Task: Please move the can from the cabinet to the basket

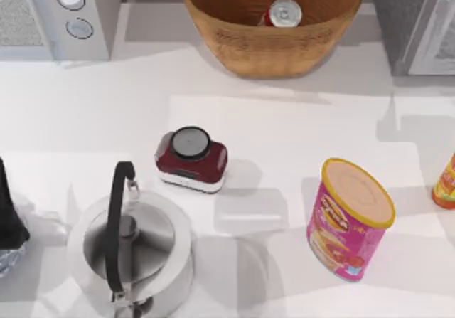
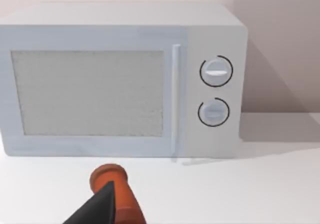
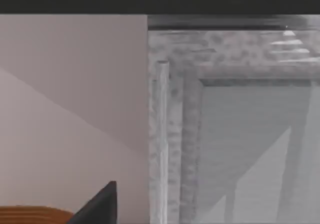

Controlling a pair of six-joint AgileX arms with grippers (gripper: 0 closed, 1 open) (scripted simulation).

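Now, at the top view's far left edge a dark piece of my left arm [image 1: 10, 222] sits over the tabletop [image 1: 284, 133]; whether the left tool is spread or pressed together I cannot tell. Ahead of it, at the back left, stands the white microwave [image 1: 57, 16] with two round knobs. Nearer, just beside that arm, is a steel kettle [image 1: 131, 250] with a black handle, and beyond the kettle a dark red jar [image 1: 192, 158] with a black lid. At the back middle, the wicker basket [image 1: 274, 23] holds the red can [image 1: 283, 13], silver top up, leaning on the inner wall. Rightward stands a tilted pink canister [image 1: 348, 218], then an orange container [image 1: 445, 183] at the edge. The grey cabinet [image 1: 416, 19] fills the back right corner, facing the right wrist camera; the right tool's state I cannot tell.
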